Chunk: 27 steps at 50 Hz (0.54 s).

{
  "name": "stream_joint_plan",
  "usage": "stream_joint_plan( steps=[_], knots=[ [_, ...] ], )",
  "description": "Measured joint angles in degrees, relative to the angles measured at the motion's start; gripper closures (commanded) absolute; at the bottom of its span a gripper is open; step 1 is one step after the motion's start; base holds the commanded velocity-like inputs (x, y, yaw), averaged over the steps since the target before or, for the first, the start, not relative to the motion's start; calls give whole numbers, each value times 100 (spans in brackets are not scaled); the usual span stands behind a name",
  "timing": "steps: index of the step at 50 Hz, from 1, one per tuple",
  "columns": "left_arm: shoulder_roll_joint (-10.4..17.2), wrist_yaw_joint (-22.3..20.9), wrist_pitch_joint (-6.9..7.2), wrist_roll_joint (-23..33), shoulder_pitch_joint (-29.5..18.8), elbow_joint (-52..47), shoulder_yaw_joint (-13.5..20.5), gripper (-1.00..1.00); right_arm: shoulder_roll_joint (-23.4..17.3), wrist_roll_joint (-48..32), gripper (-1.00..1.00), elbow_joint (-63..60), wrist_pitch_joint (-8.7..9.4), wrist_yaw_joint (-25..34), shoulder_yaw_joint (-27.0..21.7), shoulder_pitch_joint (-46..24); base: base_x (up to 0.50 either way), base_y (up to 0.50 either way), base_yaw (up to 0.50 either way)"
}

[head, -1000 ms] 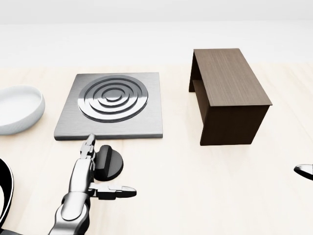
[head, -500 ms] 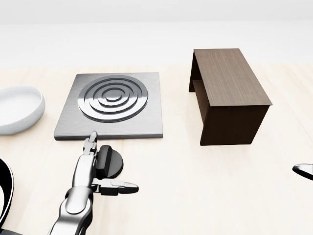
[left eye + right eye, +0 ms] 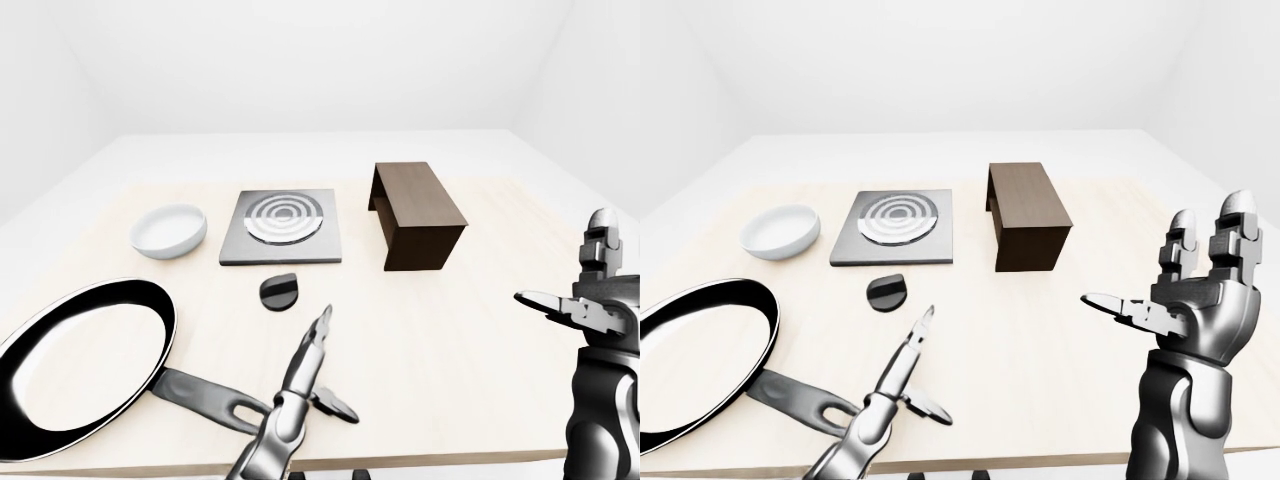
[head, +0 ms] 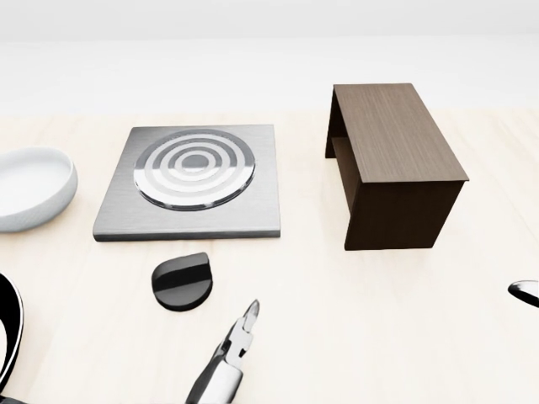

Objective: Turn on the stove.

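Note:
The stove point(image 4: 189, 182) is a grey square plate with ringed burner in the upper left of the head view; the rings look bright. Its black knob point(image 4: 182, 281) lies on the table just below it, untouched. My left hand point(image 3: 318, 375) is open, fingers stretched, below and to the right of the knob, apart from it. My right hand point(image 3: 1185, 290) is open and raised at the right of the right-eye view, holding nothing.
A dark wooden box-shaped stand point(image 4: 394, 164) is to the right of the stove. A white bowl point(image 4: 29, 187) sits to its left. A black frying pan point(image 3: 85, 355) lies at lower left, its handle point(image 3: 205, 397) near my left arm.
My left hand has left the knob and drawn back down and to the right. The knob now shows turned, and the burner rings have brightened.

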Motion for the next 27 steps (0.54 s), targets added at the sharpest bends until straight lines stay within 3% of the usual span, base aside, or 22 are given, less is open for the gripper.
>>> stream_joint_plan(
  steps=[5, 12, 19, 27],
  knots=[
    [-50, 110, 0, -94, 778, -634, -710, -100, -2, 8, -100, -3, 0, -3, -2, 0, 0, 0, 0],
    [67, 311, 0, -228, 1382, -1409, -1445, -100, -4, 17, -100, -3, 0, -6, -6, 0, 0, 0, 0],
    [208, 478, 0, -325, 1672, -1927, -1906, -100, -6, 22, -100, 5, 0, -6, -9, -3, 0, 0, 0],
    [324, 606, 0, -384, 1823, -2263, -2209, -100, -12, 24, -100, 23, 0, -5, -5, -9, 0, 0, 0]
  ],
)
